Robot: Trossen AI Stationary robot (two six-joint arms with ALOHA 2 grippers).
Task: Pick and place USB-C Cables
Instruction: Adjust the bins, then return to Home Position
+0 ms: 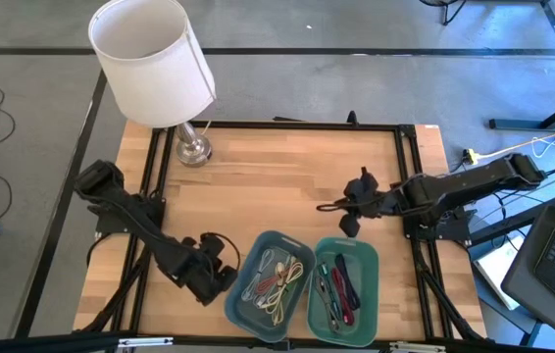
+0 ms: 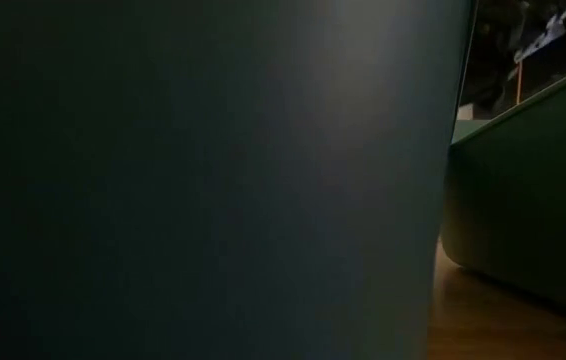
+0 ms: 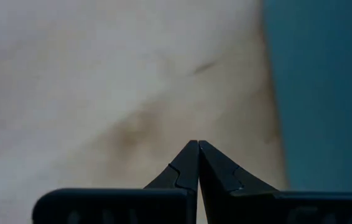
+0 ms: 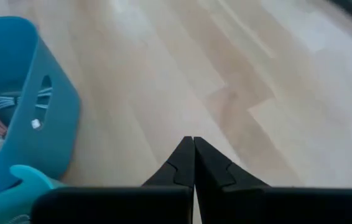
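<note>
**Moving both grippers shut beside 2 trays of cables**

Sitting side by side at the near edge of the wooden table (image 1: 287, 176) are 2 trays. The blue tray (image 1: 241, 284) holds a tangle of USB-C cables (image 1: 276, 279) in grey, beige, red and pale yellow-green. The green tray (image 1: 368, 260) just beside it holds a few more cables (image 1: 336, 289), red, dark and green, lying lengthwise.

The left gripper (image 1: 227, 277) hangs low over the table just beside the blue tray's outer wall. From its wrist camera the fingertips (image 3: 188, 163) are pressed together with nothing between them, pointing at bare wood with the blue wall close alongside.

The right gripper (image 1: 349, 224) hangs over bare table just behind the green tray. Its wrist view shows the fingertips (image 4: 185, 158) closed on each other and empty, with the blue tray and some of its cables off to one side.

A lamp (image 1: 155, 64) with a white shade stands at the far left corner of the table.

The low view is almost wholly blocked by the blue tray's wall, with the green tray next to it.
</note>
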